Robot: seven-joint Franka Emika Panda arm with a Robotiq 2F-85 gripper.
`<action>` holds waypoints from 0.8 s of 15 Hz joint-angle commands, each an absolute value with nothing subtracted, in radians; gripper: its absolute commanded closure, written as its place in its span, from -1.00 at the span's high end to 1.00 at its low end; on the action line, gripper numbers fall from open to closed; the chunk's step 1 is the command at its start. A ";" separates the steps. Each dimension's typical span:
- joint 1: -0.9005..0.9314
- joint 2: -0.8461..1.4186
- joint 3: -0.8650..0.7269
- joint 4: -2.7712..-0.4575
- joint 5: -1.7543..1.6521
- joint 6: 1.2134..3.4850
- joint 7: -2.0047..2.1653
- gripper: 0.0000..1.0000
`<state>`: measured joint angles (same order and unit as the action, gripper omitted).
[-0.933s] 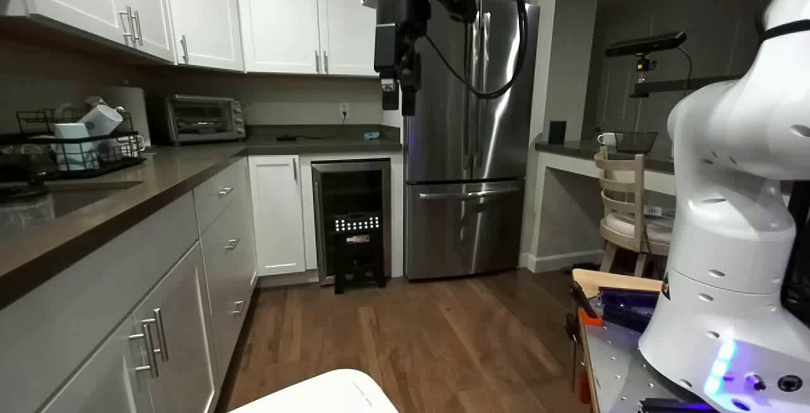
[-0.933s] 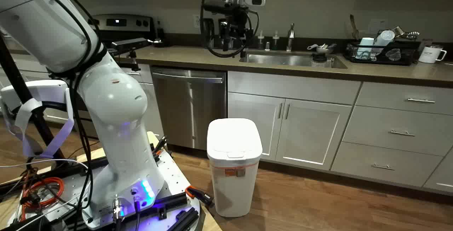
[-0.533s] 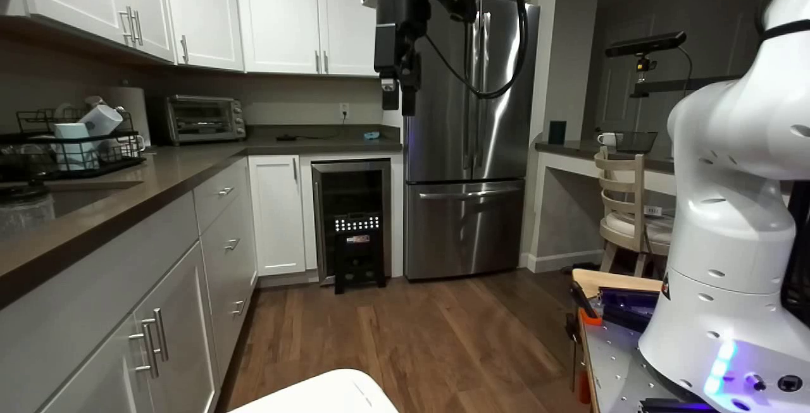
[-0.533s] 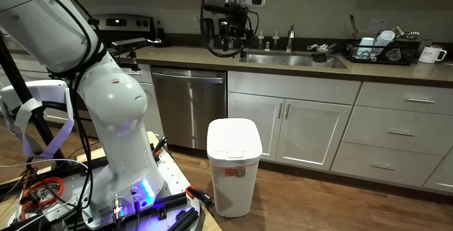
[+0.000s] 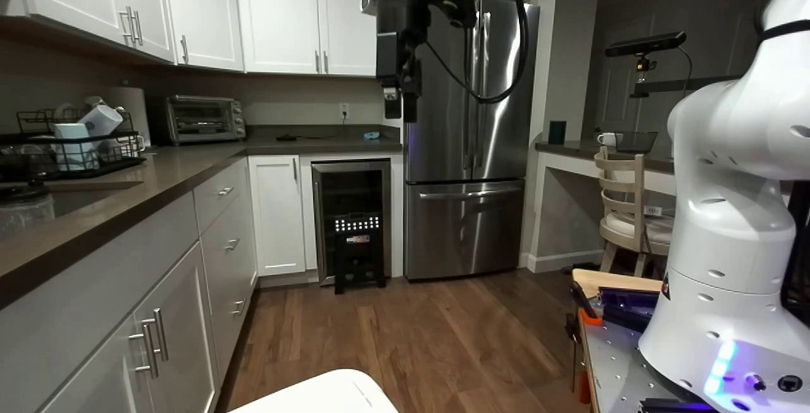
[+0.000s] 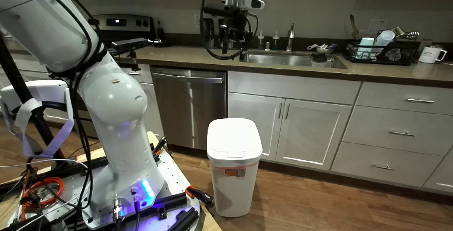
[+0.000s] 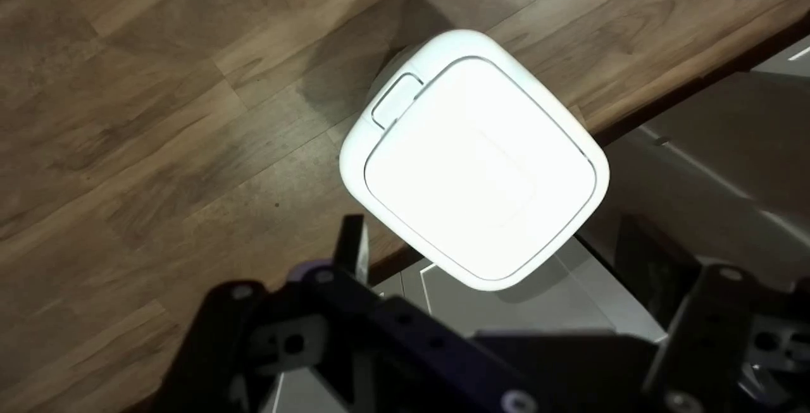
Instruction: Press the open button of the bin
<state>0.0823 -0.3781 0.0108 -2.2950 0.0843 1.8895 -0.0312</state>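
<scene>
1. Tall, white, smooth bin (image 6: 234,188), rounded-square in plan, one. Stands upright on the brown wood-plank floor (image 6: 336,206); landmark for the entries below.
2. Bright white rounded-square lid (image 7: 481,166), one. Seated in the top of the bin and lying down, so I judge the press not yet made.
3. Small white rounded tab-like button (image 7: 397,100), one. Set midway along one top edge of the bin; I take it for the open button. That edge faces away from the white panelled cabinets (image 6: 316,128) behind the bin, which I suppose leaves it reachable.
4. Black two-fingered gripper (image 7: 497,245), one. Points down from well above the bin, touching nothing. Fingers (image 7: 348,245) spread wide in my wrist view, nothing between them; I judge it points down because the press must come from above.
5. Glossy white jointed arm (image 6: 125,146), one. Its base stands on a metal-topped table (image 6: 175,174) beside the bin, near enough, I judge, to reach over the lid.
6. Remaining, by my judgement: bring the fingertips together, since spread ones could straddle the button; line up over that edge of the bin; descend straight. A push off-centre could slide or tip the bin, which looks light.
</scene>
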 commanded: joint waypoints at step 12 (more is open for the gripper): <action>0.067 0.213 0.057 -2.495 0.000 2.708 -0.194 1.00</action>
